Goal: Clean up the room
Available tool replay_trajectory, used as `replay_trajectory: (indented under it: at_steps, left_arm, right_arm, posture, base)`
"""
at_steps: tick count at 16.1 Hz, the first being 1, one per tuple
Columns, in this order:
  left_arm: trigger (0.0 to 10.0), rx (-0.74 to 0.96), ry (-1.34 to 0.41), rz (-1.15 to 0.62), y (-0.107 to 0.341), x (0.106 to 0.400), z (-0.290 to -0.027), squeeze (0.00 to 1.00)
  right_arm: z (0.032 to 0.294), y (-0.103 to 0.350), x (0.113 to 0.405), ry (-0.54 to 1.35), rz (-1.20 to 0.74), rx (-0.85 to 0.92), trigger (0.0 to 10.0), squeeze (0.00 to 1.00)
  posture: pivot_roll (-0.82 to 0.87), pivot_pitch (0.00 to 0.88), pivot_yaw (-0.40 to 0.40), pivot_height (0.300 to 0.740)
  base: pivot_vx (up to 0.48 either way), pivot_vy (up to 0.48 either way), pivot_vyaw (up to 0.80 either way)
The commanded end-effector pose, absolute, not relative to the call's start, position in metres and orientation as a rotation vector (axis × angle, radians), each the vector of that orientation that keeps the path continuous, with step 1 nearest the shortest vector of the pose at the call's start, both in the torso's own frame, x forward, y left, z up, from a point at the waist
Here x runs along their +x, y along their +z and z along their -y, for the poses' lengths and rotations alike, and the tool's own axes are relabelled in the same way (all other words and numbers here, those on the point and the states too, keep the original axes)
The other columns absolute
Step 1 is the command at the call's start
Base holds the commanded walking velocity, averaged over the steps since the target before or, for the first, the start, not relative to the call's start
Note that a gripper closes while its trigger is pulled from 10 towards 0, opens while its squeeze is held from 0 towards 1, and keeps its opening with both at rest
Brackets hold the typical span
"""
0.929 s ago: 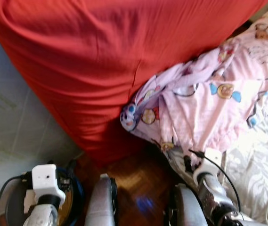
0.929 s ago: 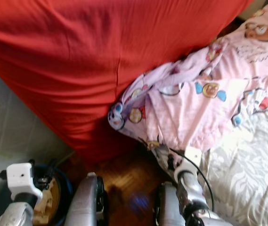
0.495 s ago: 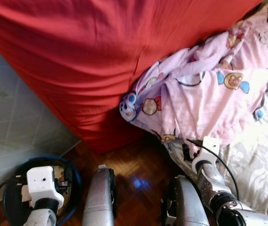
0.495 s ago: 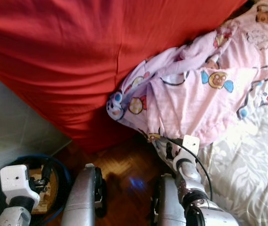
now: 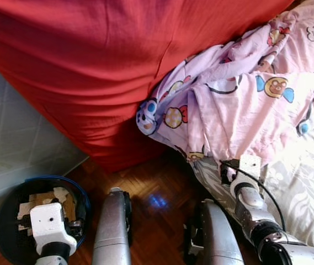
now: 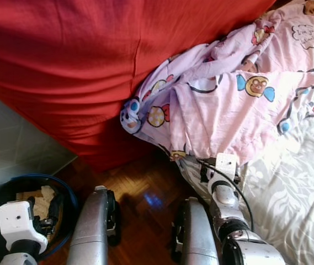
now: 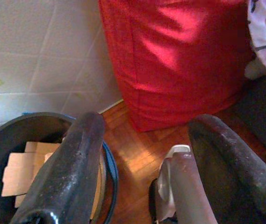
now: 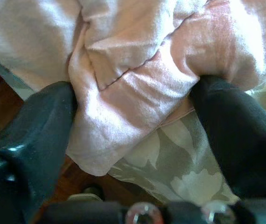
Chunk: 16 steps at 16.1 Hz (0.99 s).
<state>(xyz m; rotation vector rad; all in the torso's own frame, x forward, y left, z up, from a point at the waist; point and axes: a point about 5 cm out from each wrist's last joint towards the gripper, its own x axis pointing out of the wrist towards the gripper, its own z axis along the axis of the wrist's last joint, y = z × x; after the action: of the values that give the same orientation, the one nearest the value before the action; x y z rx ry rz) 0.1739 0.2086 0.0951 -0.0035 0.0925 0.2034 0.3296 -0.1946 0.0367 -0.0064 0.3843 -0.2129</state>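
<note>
With the right gripper (image 8: 133, 116) wide apart around the hem of the pink cartoon-print blanket (image 5: 245, 105) hanging off the bed's edge, it should pinch deep before pulling, while the left gripper (image 7: 142, 154) hangs open by the black waste bin (image 5: 13, 204).

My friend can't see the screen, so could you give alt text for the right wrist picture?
The right end effector has its two black fingers spread around a bunched fold of pink blanket. The fold sits between them, over a grey floral sheet, with a bit of wood floor at one side.
</note>
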Motion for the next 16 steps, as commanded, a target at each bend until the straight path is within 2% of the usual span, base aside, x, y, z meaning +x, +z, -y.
replay_trajectory:
  at_steps: [1, 6, 16]
  left_arm:
    - [10.0, 0.01, 0.232, -0.152, 0.087, 0.164, -0.212, 0.0]
    - [10.0, 0.007, 0.249, -0.158, 0.084, 0.165, -0.214, 0.0]
    - [10.0, 0.004, 0.252, -0.155, 0.081, 0.17, -0.214, 0.0]
  right_arm:
    - [0.19, 0.02, 0.317, -0.191, -0.453, -0.017, 0.0, 0.0]
    - [0.184, 0.012, 0.311, -0.157, -0.495, -0.047, 0.0, 0.0]
    - [0.2, 0.004, 0.301, -0.213, -0.534, -0.06, 0.0, 0.0]
  posture:
    - [0.19, 0.517, -0.016, 0.619]
    - [0.19, 0.504, -0.021, 0.619]
    - [0.19, 0.476, -0.017, 0.619]
  base:
    - [0.0, 0.0, 0.0]
    - [0.0, 0.0, 0.0]
    - [0.0, 0.0, 0.0]
